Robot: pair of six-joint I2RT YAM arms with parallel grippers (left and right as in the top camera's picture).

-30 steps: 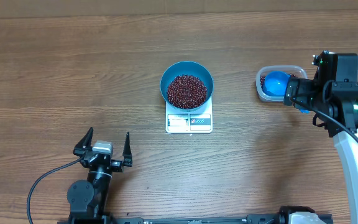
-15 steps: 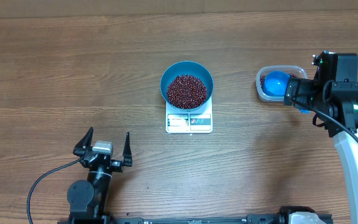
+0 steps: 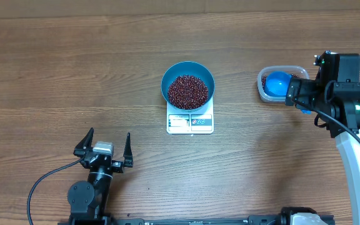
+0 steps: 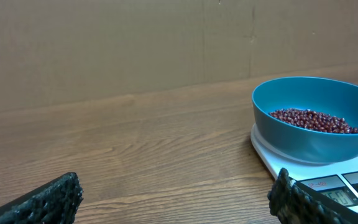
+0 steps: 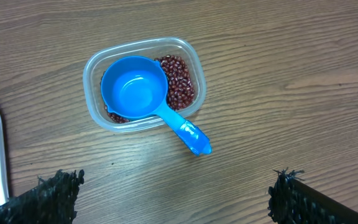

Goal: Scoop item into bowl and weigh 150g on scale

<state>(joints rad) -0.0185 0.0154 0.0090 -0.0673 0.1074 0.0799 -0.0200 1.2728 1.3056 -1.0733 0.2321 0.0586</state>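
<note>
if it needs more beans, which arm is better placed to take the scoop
Right: the right gripper, open, hovers by the scoop in the tub; the left gripper is far off, past the scale.

Black left arm (image 3: 96, 178) — black cable (image 3: 43, 180); right arm (image 3: 349, 107) white-shelled; jagged black jaws

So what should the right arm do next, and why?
Probably lower the right gripper onto the handle of the scoop: it lies empty in the tub, handle over the rim, jaws open above it. The display on the scale is unreadable, so the beans in the bowl may fall short.
</note>
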